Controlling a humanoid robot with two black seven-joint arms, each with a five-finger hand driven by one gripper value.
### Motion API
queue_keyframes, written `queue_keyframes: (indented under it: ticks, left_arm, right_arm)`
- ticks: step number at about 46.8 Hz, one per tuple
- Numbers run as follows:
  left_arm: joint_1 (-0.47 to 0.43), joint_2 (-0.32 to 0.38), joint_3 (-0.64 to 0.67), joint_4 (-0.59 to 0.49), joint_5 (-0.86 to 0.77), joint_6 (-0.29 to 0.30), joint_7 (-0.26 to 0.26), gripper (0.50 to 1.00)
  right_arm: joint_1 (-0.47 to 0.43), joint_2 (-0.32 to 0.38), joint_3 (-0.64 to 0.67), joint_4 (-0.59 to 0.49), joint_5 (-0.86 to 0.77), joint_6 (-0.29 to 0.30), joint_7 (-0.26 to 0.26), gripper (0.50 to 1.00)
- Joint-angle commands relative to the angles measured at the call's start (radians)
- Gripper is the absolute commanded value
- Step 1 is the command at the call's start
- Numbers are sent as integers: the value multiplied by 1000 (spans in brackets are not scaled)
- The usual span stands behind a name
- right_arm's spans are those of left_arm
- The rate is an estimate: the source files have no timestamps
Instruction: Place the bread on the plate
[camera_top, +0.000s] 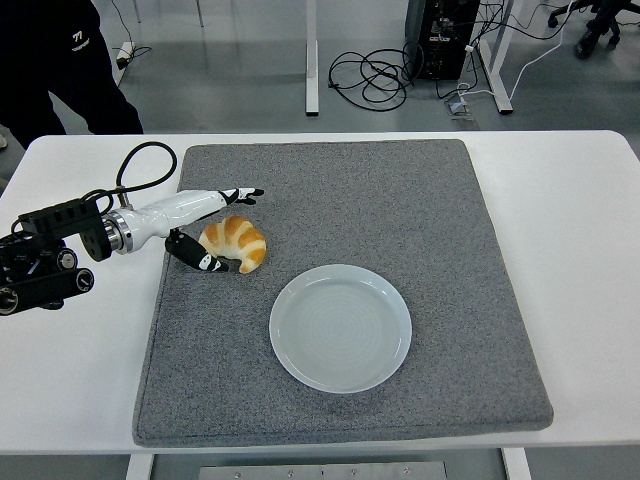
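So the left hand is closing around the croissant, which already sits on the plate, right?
Not quite. The head view shows the left hand around the croissant, but the croissant lies on the grey mat, up and left of the plate, which holds nothing.

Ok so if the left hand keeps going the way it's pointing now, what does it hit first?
The croissant. The left hand points right across the grey mat, fingers spread on either side of the bread, which sits right ahead. Whether they already touch it is unclear.
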Motion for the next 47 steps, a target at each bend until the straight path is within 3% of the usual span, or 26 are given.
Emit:
queue_keyframes:
  ticks: [1,31,47]
  left_arm:
    - [8,-19,-2,23,-6,2,-9,937]
    - [82,-105,-66,150,-8,2,-44,921]
    - [91,-105,-65,150,-8,0,-46,801]
  right_arm:
    - [0,0,0,0,0,0,0,1000]
    - [3,0,0,-5,0,0,0,1000]
    - [3,0,0,-6,0,-1,0,1000]
